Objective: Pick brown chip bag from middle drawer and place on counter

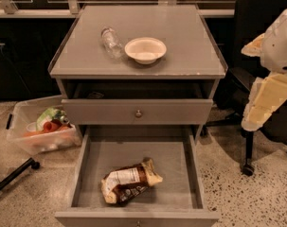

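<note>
Leftmost, a clear plastic bin (20, 136) of colourful items sat on the floor beside the open middle drawer (171, 174). Inside that drawer, left of its centre and nearer its front wall, the brown chip bag (129, 181) lay alone and slanted. Above the drawer, the desk (181, 37) carried a clear bottle (111, 41) on its side and an empty white bowl (145, 49). Right of the drawer rose the robot arm (271, 89). Its pincer was in view, fully open. A good grasp would likely descend straight, pinch the bag's narrow middle, then lift clear of the drawer walls.
</note>
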Robot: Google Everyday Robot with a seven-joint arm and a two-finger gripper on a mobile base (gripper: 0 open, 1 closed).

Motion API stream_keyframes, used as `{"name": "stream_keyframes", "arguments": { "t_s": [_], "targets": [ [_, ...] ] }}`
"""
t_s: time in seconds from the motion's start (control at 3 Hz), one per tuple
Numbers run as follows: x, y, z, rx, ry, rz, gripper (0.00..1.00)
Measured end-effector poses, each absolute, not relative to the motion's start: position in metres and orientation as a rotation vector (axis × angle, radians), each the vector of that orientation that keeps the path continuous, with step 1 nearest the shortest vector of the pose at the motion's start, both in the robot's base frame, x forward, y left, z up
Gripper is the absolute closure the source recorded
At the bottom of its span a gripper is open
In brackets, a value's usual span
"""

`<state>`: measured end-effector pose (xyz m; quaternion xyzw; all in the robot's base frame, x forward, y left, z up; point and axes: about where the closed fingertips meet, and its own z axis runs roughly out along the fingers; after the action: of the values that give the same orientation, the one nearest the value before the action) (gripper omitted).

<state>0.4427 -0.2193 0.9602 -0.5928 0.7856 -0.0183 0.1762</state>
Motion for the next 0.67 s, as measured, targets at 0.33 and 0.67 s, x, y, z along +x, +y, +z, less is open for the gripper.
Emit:
{"name": "stream_keyframes", "arguments": {
  "t_s": [0.33,0.67],
  "targets": [
    [0.453,-0.218,0.914,-1.611,2.247,0.013,0.0],
    [0.451,-0.209,0.839,-1.513,2.283,0.134,0.0]
  ]
}}
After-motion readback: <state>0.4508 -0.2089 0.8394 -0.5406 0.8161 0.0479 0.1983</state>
